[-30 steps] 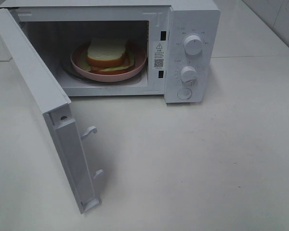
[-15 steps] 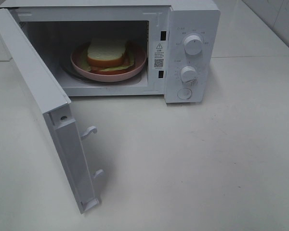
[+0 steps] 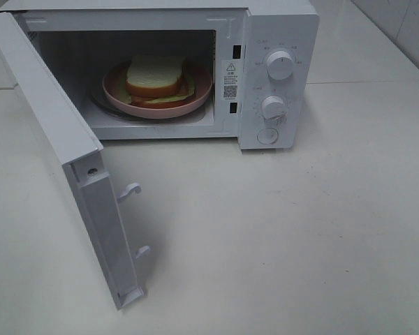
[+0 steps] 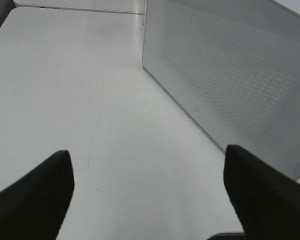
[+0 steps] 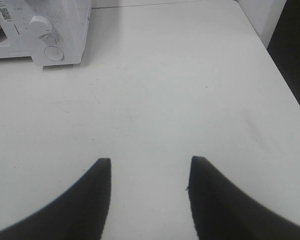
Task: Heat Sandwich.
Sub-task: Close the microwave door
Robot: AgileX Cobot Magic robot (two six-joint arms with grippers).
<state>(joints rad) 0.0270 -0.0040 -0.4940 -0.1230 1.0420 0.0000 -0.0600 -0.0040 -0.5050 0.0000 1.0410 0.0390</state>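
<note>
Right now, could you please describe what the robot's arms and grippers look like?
Only finger ends show, in the wrist views. The left gripper has two plain black, wedge-shaped fingers tapering to blunt tips; the right gripper looks the same. No cables or markings are visible, and the high view shows no arm.

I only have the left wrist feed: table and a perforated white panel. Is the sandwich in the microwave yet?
Observer: Yes. The sandwich sits on a pink plate inside the microwave.
Operator: Door shut?
Observer: No. The door stands wide open, swung out on the left of the high view.
Operator: Right gripper?
Observer: The right gripper is open and empty over the table, well clear of the microwave's front.
</note>
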